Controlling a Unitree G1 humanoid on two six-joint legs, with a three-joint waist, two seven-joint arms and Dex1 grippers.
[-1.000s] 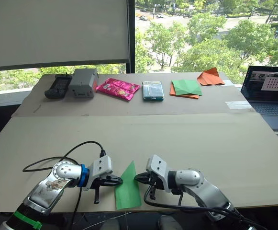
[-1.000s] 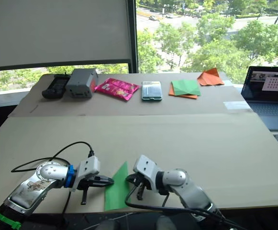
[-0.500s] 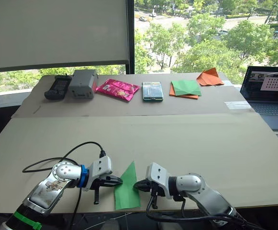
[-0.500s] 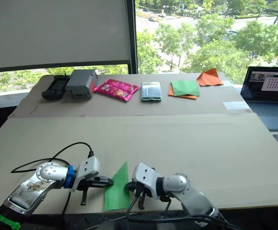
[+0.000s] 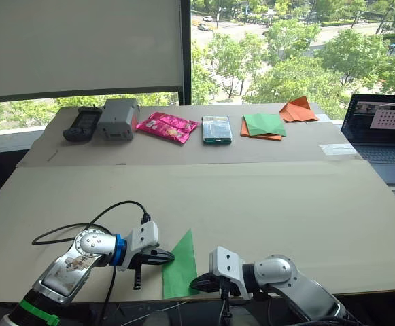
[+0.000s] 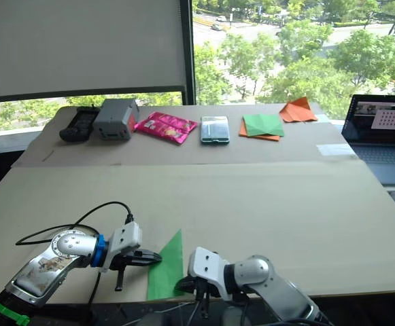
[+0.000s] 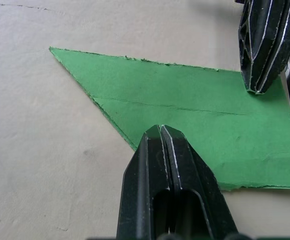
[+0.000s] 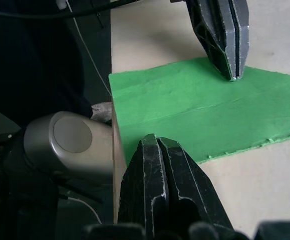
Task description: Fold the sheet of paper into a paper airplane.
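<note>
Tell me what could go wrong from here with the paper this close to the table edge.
1. The paper overhangs the table's near edge, so a push could slide it off.
2. Both grippers are shut, the left gripper and right gripper only pressing its opposite edges; it may shift or buckle rather than crease.
3. The right gripper sits at the table edge, so it could slip off the paper.

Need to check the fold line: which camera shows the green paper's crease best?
The left wrist view: the paper lies flat with its crease plain. The right wrist view shows the crease fainter; the head views show a small pointed shape at the table edge.
</note>
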